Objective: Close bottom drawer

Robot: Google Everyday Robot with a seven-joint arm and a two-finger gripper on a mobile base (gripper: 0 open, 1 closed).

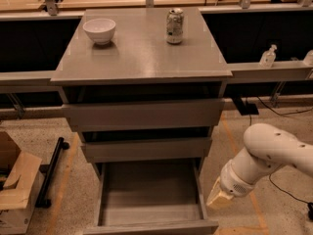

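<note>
The bottom drawer (149,226) of the grey cabinet is pulled far out toward me; its empty shallow box shows and its flat front panel lies along the lower edge of the view. My gripper (218,198) hangs at the end of the white arm, just right of the drawer's right side wall, low near the floor. All of it shows. The two drawers above, the middle one (146,149) and the top one (144,114), stick out slightly.
A white bowl (100,30) and a drink can (174,26) stand on the cabinet top (142,58). A cardboard box (14,185) and a black bar (51,173) lie on the floor at the left. A small bottle (267,56) stands on the right ledge.
</note>
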